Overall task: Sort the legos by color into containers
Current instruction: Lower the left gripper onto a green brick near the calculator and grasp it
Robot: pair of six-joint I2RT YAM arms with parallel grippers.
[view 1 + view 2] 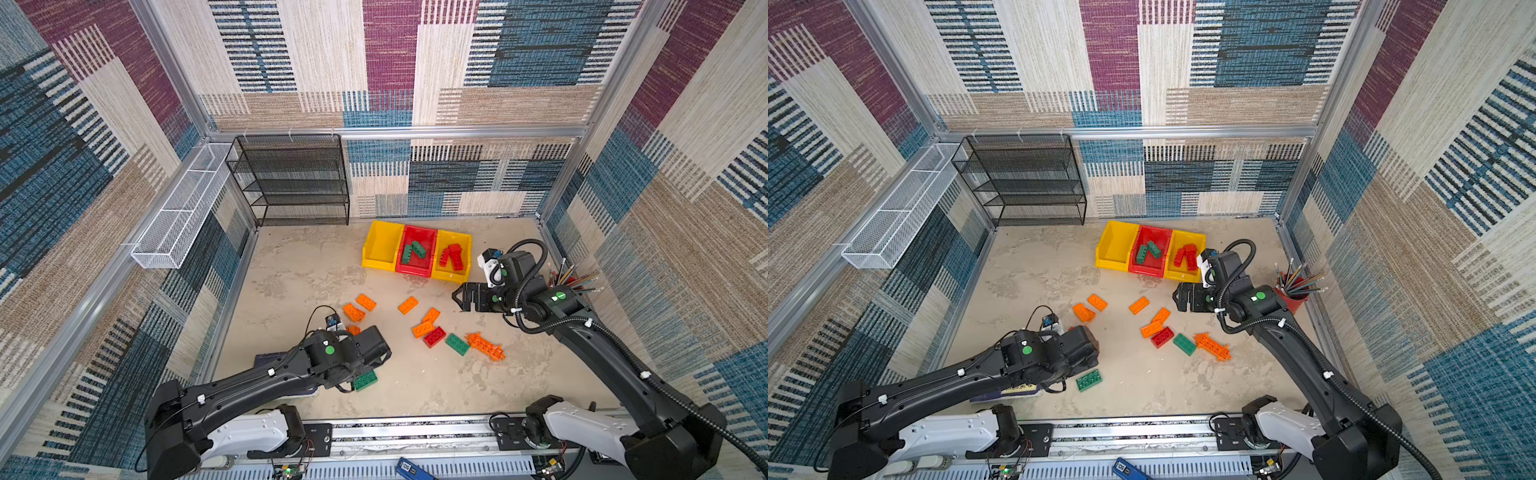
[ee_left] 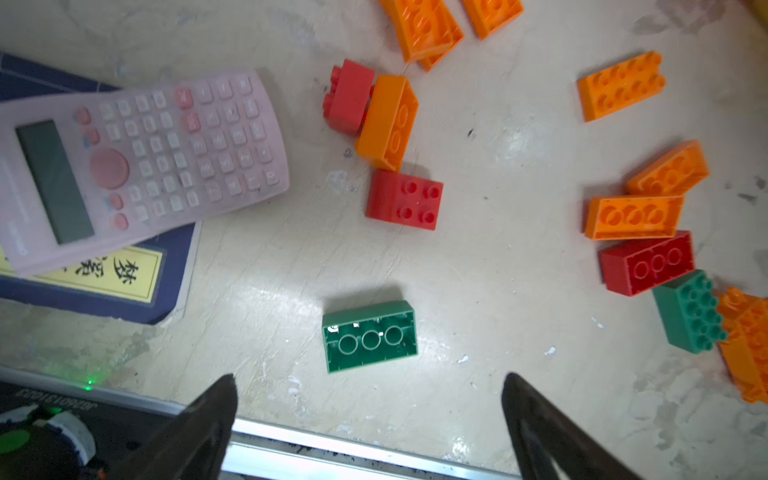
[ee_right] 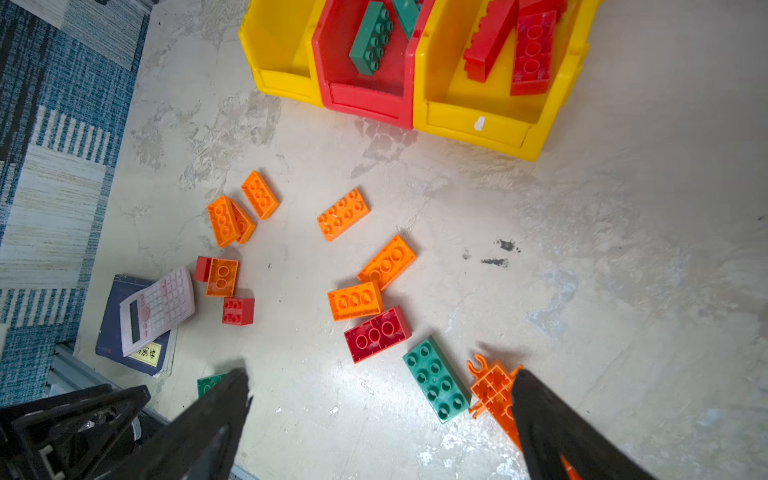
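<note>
Green brick (image 1: pixel 365 380) lies lower centre in a top view, just beside the left gripper (image 2: pixel 369 376), whose jaws stand wide apart and empty. Orange, red and green legos (image 1: pixel 408 305) scatter mid-frame. The containers (image 1: pixel 380 247) above them hold green and red bricks. Right gripper (image 3: pixel 381 371), centre-right, has its jaws apart and empty.

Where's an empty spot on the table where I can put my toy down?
Biggest bare patch: the table between the black mesh shelf, the empty yellow bin and the orange bricks. Another lies between the orange lattice piece and the front rail. Crowded: the mixed cluster around the red brick, and beside the pink calculator.
</note>
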